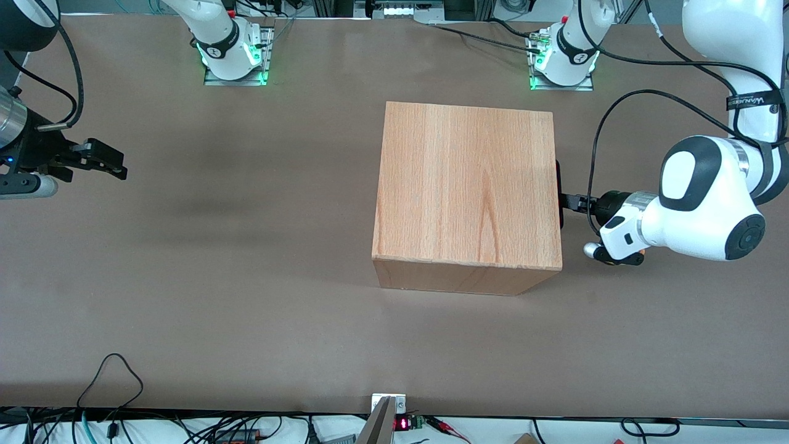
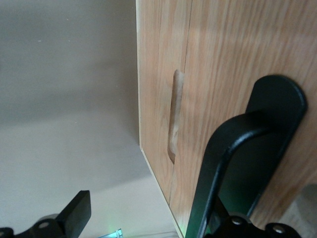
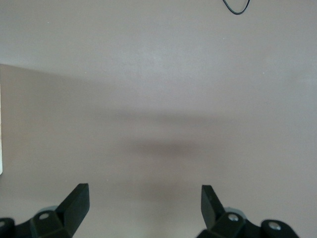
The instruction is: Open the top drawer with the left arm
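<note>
The tabletop point(image 1: 185, 308) is big and brown. A wooden cabinet point(image 1: 466, 185) sits near its middle. Its front faces the working arm's end of the tabletop, so the front view shows only its top and one plain side. The top drawer point(image 2: 237, 59) is in that front. It looks shut, with its panel flat against the box.

The left arm point(image 1: 709, 203) is white and round. It reaches in tilted steeply down, right up to the cabinet's front. Its pincer point(image 1: 570, 202) is at the black handle point(image 2: 237, 163). In the wrist view one finger point(image 2: 74, 213) stands free beside the cabinet, and the handle hides the other finger. I think the pincer is open, with the handle between its fingers and nothing gripped yet.

The step now, I think, is to grab the handle. To do it well, the pincer should close firmly on the bar. Then the arm should pull straight back, level, away from the cabinet. A crooked pull could jam the drawer or drag the whole box.

A black cable point(image 1: 601, 132) loops above the wrist. It could snag on the pull. Nothing sits on the tabletop in the drawer's way.
</note>
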Available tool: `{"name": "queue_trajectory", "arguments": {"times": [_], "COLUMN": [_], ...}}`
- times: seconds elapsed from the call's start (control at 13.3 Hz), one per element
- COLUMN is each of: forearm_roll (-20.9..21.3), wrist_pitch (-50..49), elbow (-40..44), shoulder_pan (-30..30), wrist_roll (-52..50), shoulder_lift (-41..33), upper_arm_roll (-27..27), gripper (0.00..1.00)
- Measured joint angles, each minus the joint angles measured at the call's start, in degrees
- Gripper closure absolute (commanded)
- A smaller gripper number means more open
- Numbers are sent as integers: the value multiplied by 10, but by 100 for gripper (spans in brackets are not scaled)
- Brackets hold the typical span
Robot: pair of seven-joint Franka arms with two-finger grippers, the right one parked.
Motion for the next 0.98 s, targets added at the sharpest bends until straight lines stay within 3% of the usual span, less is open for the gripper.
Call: {"name": "queue_trajectory", "arguments": {"times": [0.98], "forearm_roll": [4], "wrist_pitch": [26], "elbow": [1], "shoulder_pan": [14], "wrist_roll": [0], "shoulder_lift": [9], "upper_arm_roll": [11], "gripper": [0]}}
